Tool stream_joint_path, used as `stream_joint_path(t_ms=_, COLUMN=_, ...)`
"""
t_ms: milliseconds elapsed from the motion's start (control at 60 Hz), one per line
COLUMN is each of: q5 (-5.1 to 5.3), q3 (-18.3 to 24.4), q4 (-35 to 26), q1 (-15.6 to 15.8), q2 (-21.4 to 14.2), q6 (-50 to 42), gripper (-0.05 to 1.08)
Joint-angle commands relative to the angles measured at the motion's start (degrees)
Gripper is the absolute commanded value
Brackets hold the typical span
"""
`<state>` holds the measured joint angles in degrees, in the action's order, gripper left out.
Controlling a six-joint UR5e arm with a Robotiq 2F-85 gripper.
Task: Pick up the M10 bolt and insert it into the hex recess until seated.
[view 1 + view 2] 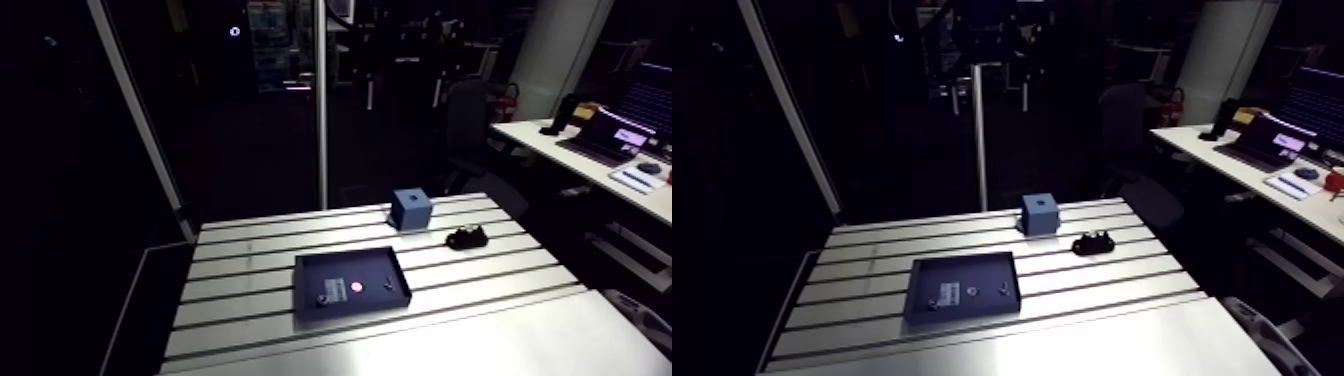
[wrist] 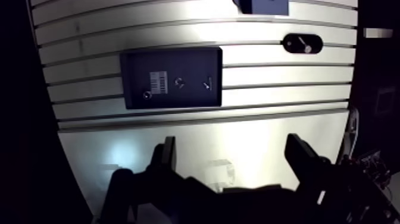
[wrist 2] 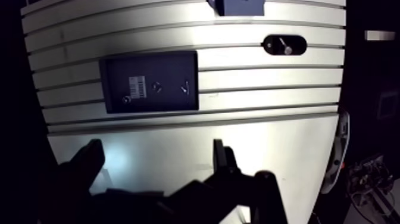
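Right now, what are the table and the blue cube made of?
The table looks like bare metal, probably aluminium: silvery, dull shine, long slots. The blue cube looks like matte plastic: even colour, no glare, though I can't be sure.

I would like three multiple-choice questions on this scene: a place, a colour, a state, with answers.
1. Where is the cube? A. on the table, outside the tray. B. inside the tray. C. off the table.
2. What colour is the cube? A. red. B. blue. C. yellow.
3. How is the pincer? A. shut on the cube. B. shut on a bolt. C. open, empty.
Answers: A, it stands apart from the tray; B, its faces look blue; C, fingers apart, nothing between.
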<state>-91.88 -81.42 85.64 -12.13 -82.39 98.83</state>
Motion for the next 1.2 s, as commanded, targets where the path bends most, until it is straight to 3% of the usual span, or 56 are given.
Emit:
stream_joint_path(t_ms=17, q5=-0.01, q3=0.0, q4=0.0, q1=0.0, q2=0.0, q6=0.2, gripper=0.00)
stream_joint_path(t_ms=967, q5=-0.19, q3=-0.4, q4=0.1, q1=-0.1, q2=-0.2, q6=1.0, gripper=0.00)
stream_joint_path(t_ms=1200, q5=-0.36, q3=-0.6, q4=0.5, q1=-1.4, q2=0.0, q6=3.4, gripper=0.00)
